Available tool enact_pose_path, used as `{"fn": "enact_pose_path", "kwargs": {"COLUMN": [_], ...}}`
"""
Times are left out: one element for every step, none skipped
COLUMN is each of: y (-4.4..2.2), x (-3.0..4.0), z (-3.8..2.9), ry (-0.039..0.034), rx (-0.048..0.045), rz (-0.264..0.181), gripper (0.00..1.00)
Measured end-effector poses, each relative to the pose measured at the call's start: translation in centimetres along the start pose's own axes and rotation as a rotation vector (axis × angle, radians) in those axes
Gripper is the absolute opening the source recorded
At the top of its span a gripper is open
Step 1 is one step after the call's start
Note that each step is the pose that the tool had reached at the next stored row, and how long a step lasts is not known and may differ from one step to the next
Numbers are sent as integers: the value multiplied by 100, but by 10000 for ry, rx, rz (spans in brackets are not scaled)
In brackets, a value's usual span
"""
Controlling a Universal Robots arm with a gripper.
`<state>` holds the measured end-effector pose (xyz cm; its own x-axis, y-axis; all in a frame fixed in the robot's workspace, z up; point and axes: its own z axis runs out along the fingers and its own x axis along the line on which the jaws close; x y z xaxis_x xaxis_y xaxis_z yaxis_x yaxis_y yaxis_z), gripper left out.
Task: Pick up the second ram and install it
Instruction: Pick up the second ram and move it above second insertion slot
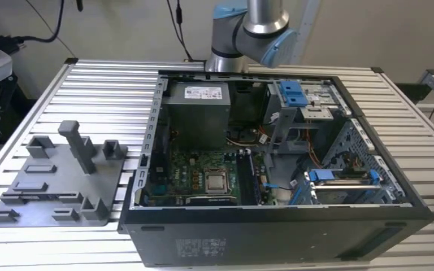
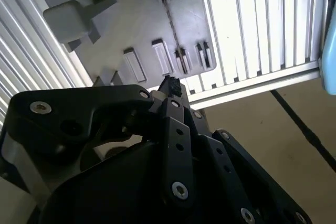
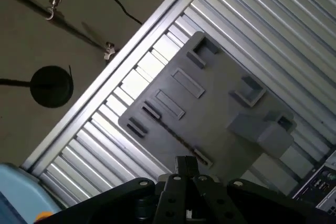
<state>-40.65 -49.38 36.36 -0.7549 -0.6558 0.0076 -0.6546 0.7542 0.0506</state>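
The second ram (image 3: 176, 136) appears to be the thin dark strip (image 2: 167, 14) sitting on edge in a long slot of the grey fixture plate (image 3: 220, 124); that is my best reading from both wrist views. The other shallow pockets and raised blocks on that plate (image 2: 136, 19) are showing nothing inside them. The gripper (image 3: 186, 165) is hanging above the plate, apart from it, with its black fingertips pressed together and nothing visible between them (image 2: 170, 85).

In the exterior view the fixture plate (image 1: 51, 180) is lying on the slatted aluminium table (image 1: 104, 84), at the view's left, just beside the open computer case (image 1: 277, 237). The case is holding a green motherboard (image 1: 187, 169) with a processor in its socket (image 1: 217, 182) and long black memory slots (image 1: 248, 178) beside it. It is also holding a grey power supply (image 1: 196, 113) and blue-tabbed drive bays (image 1: 295, 93). The robot arm (image 1: 251, 25) is rising behind the case.
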Motion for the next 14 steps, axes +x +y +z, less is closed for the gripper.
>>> {"fn": "enact_pose_path", "kwargs": {"y": [0, 0, 0, 0, 0, 0, -1, -1, -1, -1, -1, -1, -1, -1], "x": [0, 0, 0, 0, 0, 0, 0, 0, 0, 0, 0, 0, 0, 0], "z": [0, 0, 0, 0, 0, 0, 0, 0, 0, 0, 0, 0, 0, 0], "ry": [4, 9, 14, 19, 24, 29, 34, 39, 44, 49, 54, 58, 62, 66], "rx": [1, 1, 2, 3, 3, 4, 5, 6, 6, 7, 8, 9, 9, 10], "rz": [-95, -186, -282, -381, -482, -580, -679, -777, -874, -971, -1066, -1159, -1242, -1309], "gripper": [11, 11, 11, 11, 11, 11, 11, 11, 11, 11, 11, 11, 11, 11]}}
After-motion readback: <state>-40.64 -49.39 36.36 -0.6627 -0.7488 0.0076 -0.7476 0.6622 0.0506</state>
